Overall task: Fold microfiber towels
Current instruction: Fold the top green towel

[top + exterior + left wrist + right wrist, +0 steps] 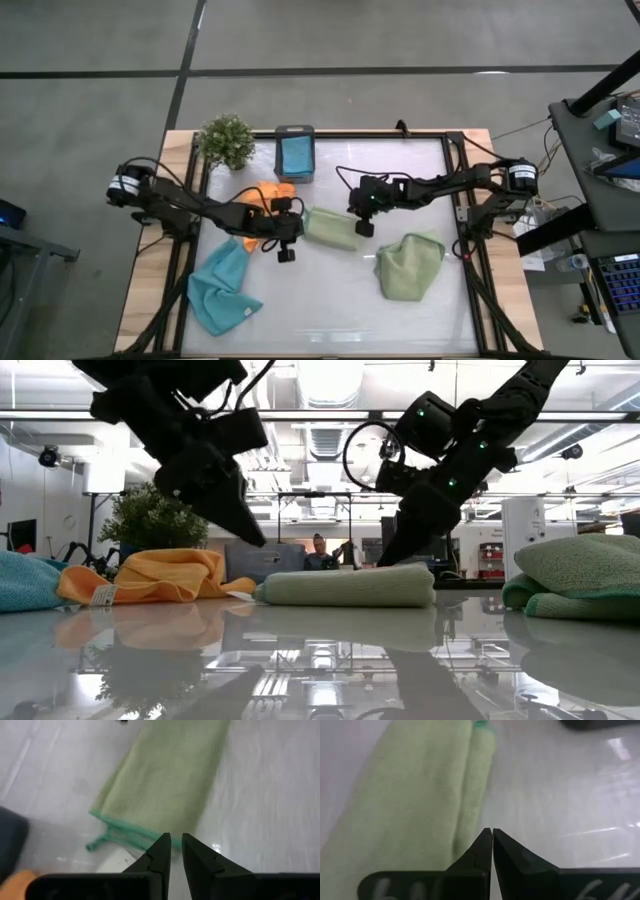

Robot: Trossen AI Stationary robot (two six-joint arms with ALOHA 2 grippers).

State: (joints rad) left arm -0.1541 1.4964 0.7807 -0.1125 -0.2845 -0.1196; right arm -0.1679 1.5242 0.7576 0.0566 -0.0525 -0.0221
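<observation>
left gripper [287, 247] hangs over the glossy white table [330, 320], just beside one end of the folded sage green towel [332, 228]; its fingers [161, 854] stand nearly together with a thin gap between them and nothing is clamped there. right gripper [363, 225] sits at the opposite end of the same towel, jaws pressed fully together and empty, tip down at the towel's upper surface in the low view; whether it touches the cloth cannot be told. folded sage green towel lies flat near the table's middle, between the two grippers, its darker green hem [122, 827] showing at the end toward the left gripper. second sage green towel [408, 265], loosely bunched, lies toward the right side. orange towel [268, 203] is crumpled behind the left gripper; light blue towel [220, 287] lies rumpled at the front left. small dark grey box [295, 152] at the far edge holds another light blue towel [295, 155]. potted plant [226, 140] stands just beside the box.
</observation>
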